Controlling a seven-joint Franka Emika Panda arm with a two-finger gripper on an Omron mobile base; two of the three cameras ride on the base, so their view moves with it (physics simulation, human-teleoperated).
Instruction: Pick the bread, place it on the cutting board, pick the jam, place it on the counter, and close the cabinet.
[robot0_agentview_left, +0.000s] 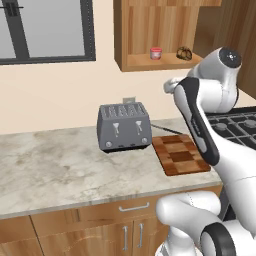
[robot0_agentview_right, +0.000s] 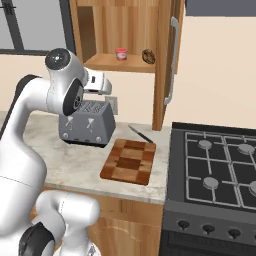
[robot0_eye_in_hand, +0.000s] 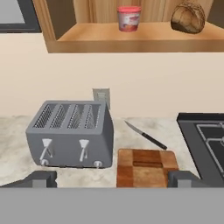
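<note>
The cabinet (robot0_agentview_right: 162, 75) hangs open above the counter (robot0_agentview_left: 60, 165). On its shelf stand the jam (robot0_eye_in_hand: 129, 18), a pale jar with a red lid, and to its right the bread (robot0_eye_in_hand: 188, 17), a brown knotted roll. Both also show in the base views: jam (robot0_agentview_left: 156, 53), bread (robot0_agentview_left: 184, 53). The chequered cutting board (robot0_agentview_left: 180, 154) lies bare on the counter, right of the toaster. My gripper (robot0_eye_in_hand: 113, 180) is open and holds nothing. It hovers above the counter in front of the toaster, about level with the shelf and short of it.
A grey four-slot toaster (robot0_agentview_left: 124, 127) stands against the wall. A black-handled knife (robot0_eye_in_hand: 146, 136) lies behind the board. A gas stove (robot0_agentview_right: 220, 170) adjoins the counter on the right. The open cabinet door with its bar handle (robot0_agentview_right: 172, 60) juts out beside the shelf.
</note>
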